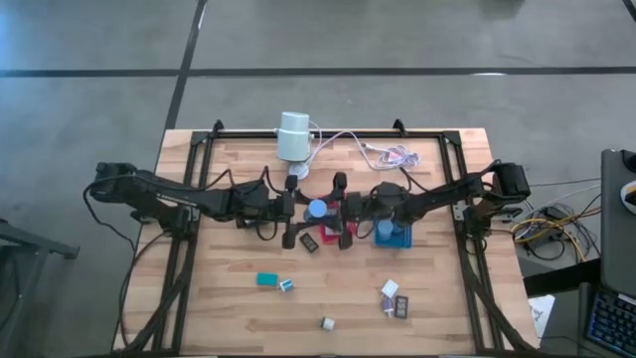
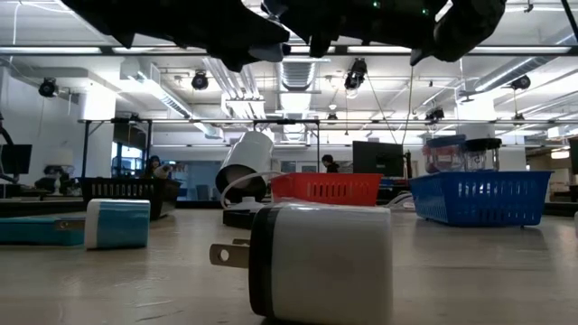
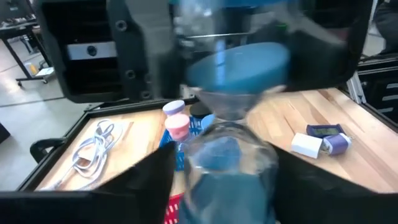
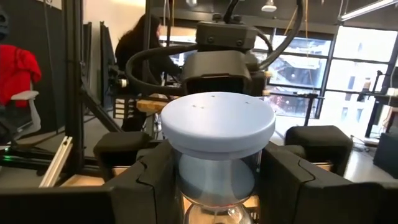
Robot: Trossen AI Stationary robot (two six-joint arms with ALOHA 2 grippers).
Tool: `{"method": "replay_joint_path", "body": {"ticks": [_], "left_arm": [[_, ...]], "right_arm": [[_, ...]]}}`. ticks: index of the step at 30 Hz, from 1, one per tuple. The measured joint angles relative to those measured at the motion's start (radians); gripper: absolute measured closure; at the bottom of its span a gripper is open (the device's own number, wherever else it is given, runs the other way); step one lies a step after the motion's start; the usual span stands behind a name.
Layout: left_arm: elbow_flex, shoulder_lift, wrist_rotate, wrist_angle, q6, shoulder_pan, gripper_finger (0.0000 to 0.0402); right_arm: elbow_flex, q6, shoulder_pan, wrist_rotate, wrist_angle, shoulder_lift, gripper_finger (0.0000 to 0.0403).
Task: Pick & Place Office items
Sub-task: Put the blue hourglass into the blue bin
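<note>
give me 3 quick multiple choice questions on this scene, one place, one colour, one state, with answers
1. The white cylinder lies: A beside the white cable; B inside a tray; C between the arms.
2. The basket beside the red tray is: A green; B blue; C yellow.
3. The right gripper is: A open and empty; B shut on the blue-capped clear item; C out of view.
Answers: 1 A, seen in the high view; 2 B, the low view shows blue mesh; 3 B, its jaws hug the item's body.
</note>
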Motion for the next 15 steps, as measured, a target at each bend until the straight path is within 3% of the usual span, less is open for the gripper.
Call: {"method": "replay_joint_path", "body": {"ticks": [4,15], "left_arm": [[0.000,-0.004,0.000,-0.002,0.021,0.000,0.0249],[0.000,-0.004,0.005,-0.005,0.035,0.001,0.0250]], "right_arm": [[0.000,-0.002,-0.001,0.006,0.000,0.000,0.0239],[0.001,0.000,0.000,0.014,-0.013,-0.001,0.0221]]}}
